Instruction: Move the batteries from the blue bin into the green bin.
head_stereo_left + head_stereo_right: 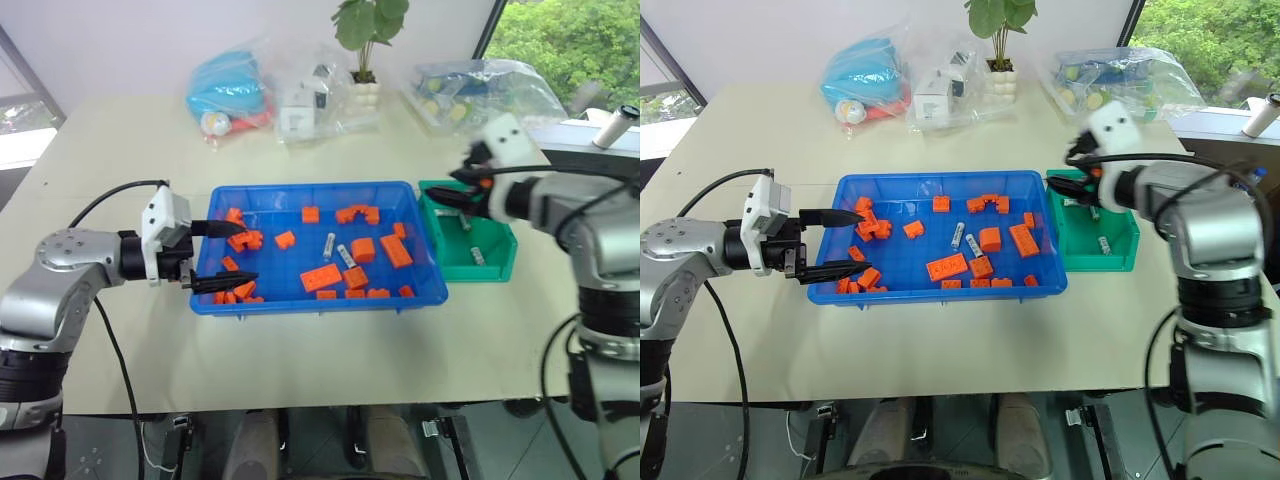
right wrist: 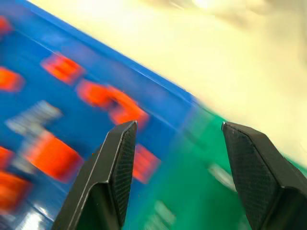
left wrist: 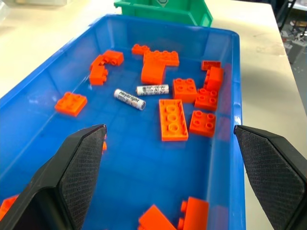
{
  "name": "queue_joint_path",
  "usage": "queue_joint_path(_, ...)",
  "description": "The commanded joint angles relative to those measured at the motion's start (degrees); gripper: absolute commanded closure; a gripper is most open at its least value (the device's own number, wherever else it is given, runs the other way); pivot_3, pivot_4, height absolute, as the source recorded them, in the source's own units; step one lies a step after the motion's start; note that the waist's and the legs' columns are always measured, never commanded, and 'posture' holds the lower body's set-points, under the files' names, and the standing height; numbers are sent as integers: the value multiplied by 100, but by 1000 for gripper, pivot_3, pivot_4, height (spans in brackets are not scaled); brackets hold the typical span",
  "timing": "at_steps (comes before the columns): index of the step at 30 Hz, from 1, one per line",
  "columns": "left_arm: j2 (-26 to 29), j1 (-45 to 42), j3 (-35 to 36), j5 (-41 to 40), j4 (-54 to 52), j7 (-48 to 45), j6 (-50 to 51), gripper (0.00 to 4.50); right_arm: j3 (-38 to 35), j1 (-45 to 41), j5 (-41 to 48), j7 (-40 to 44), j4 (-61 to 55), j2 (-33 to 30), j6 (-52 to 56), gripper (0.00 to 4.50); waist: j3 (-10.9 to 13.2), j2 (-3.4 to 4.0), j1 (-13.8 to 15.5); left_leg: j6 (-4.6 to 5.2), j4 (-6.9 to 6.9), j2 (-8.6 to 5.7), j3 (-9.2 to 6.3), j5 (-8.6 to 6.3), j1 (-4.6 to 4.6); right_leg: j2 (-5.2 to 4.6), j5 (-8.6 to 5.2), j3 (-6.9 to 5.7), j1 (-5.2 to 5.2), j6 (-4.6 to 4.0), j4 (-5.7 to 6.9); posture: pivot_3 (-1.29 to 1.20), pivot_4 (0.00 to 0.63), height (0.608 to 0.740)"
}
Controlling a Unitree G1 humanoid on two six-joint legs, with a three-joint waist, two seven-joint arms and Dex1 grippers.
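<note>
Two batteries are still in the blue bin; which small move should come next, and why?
Probably the right tool, open and empty above the green bin, should swing back toward the two batteries lying mid blue bin among orange blocks. The left tool hovers open at the far end.

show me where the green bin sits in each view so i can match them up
Left eye view: green bin, right of centre, against the blue bin's right end.
Right eye view, same spot, below the right pincer.
Left wrist view, top edge, beyond the blue bin's far wall.
Right wrist view, blurred green area between the fingers.
Shared landmark: the blue bin.
</note>
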Motion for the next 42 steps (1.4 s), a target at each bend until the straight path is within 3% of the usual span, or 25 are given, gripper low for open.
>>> queue_joint_path(1,45,45,180,-28,-204,61,-35,0,503,-117,22,-287,-37,618,68,1642,0,0,18,0,1,0,-1,0,-1,0,0,0,0,0,2,0,150,736)
queue_joint_path(7,85,277,348,-94,-419,197,20,0,845,-188,-95,-754,655,1406,279,1642,0,-3,72,0,17,-13,-1,0,-13,-19,1,-2,6,1,-4,0,150,736)
queue_joint_path(26,130,475,494,-110,-526,297,53,0,1183,-95,-193,-1119,1599,2164,101,1642,-1,-4,20,0,7,-8,-1,0,-3,-11,2,-2,5,3,3,0,150,736)
queue_joint_path(29,113,428,472,-110,-506,300,52,0,1199,-29,-207,-1120,1557,2193,76,2446,-1,-4,18,0,6,-8,-2,0,-2,-11,2,-2,5,3,3,0,150,736)
queue_joint_path(33,106,390,449,-107,-473,274,47,0,1164,-32,-167,-1103,1429,2188,145,4361,-1,-4,15,0,6,-8,-1,1,-2,-11,2,-2,5,3,3,0,150,736)
queue_joint_path(38,53,322,353,-67,-424,266,29,0,770,-146,53,-1064,1102,2091,387,4451,-1,-3,22,0,6,-8,-1,1,-3,-11,2,-2,5,3,3,0,150,736)
queue_joint_path(42,-27,269,267,-71,-423,265,55,0,-121,-583,396,-930,623,1453,842,4451,1,0,49,0,8,-9,-2,1,-7,-13,2,-2,5,3,2,0,150,736)
